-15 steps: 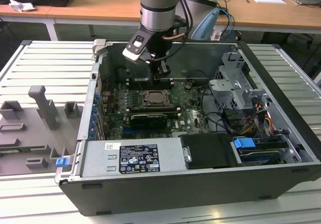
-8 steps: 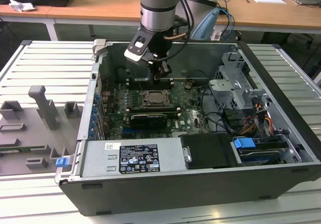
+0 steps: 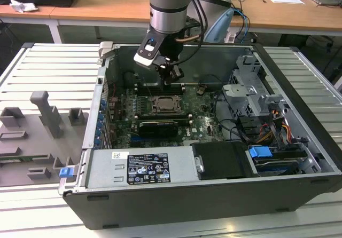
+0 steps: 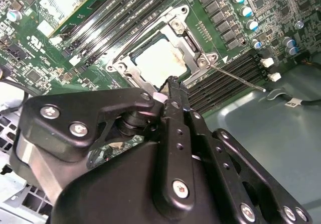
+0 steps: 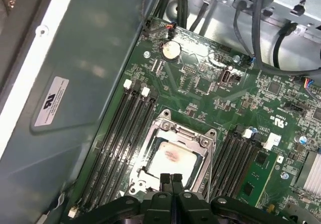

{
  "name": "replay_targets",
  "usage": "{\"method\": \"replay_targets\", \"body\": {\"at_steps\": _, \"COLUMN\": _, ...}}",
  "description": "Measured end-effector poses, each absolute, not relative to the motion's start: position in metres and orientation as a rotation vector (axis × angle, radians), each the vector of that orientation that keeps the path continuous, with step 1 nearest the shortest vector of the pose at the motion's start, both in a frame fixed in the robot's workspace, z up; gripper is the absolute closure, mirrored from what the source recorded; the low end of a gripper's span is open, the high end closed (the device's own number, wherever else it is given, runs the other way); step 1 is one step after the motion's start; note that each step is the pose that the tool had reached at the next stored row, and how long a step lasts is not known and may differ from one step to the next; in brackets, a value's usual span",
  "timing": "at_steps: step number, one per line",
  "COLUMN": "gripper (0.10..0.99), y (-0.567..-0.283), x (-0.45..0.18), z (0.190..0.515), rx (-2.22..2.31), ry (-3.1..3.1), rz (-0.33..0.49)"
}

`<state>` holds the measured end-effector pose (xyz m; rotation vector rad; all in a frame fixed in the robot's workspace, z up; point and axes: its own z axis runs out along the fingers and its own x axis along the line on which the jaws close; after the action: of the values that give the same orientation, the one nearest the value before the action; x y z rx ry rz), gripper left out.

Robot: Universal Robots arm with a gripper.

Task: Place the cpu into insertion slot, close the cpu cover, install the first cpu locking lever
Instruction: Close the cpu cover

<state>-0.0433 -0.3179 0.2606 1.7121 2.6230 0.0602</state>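
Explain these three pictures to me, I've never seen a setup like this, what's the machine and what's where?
A robot arm reaches down into an open computer case lying on a slatted table. The exterior view watches from outside; both wrist views come from cameras riding on the arm, looking past its black gripper. The gripper is shut, holding nothing, close over the motherboard. There the cpu already sits, with the cpu cover lying flat around it. A thin locking lever sticks out sideways beside it.
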Motion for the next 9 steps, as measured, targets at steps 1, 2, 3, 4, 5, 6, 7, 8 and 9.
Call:
{"method": "replay_targets", "body": {"at_steps": 1, "gripper": 0.98, "y": -0.3179, "x": -0.0433, "z": 0.2606, "rx": 1.706, "ry": 2.627, "rz": 0.06}}
{"method": "replay_targets", "body": {"at_steps": 2, "gripper": 0.98, "y": -0.3179, "x": -0.0433, "z": 0.2606, "rx": 1.697, "ry": 2.633, "rz": 0.06}}
{"method": "replay_targets", "body": {"at_steps": 3, "gripper": 0.98, "y": -0.3179, "x": -0.0433, "z": 0.2606, "rx": 1.691, "ry": 2.637, "rz": 0.06}}
{"method": "replay_targets", "body": {"at_steps": 4, "gripper": 0.98, "y": -0.3179, "x": -0.0433, "z": 0.2606, "rx": 1.685, "ry": 2.641, "rz": 0.06}}
{"method": "replay_targets", "body": {"at_steps": 5, "gripper": 0.98, "y": -0.3179, "x": -0.0433, "z": 0.2606, "rx": 1.68, "ry": 2.645, "rz": 0.06}}
{"method": "replay_targets", "body": {"at_steps": 6, "gripper": 0.98, "y": -0.3179, "x": -0.0433, "z": 0.2606, "rx": 1.674, "ry": 2.648, "rz": 0.061}}
{"method": "replay_targets", "body": {"at_steps": 7, "gripper": 0.98, "y": -0.3179, "x": -0.0433, "z": 0.2606, "rx": 1.665, "ry": 2.654, "rz": 0.061}}
{"method": "replay_targets", "body": {"at_steps": 8, "gripper": 0.98, "y": -0.3179, "x": -0.0433, "z": 0.2606, "rx": 1.656, "ry": 2.66, "rz": 0.061}}
{"method": "replay_targets", "body": {"at_steps": 9, "gripper": 0.98, "y": -0.3179, "x": -0.0433, "z": 0.2606, "rx": 1.646, "ry": 2.666, "rz": 0.061}}
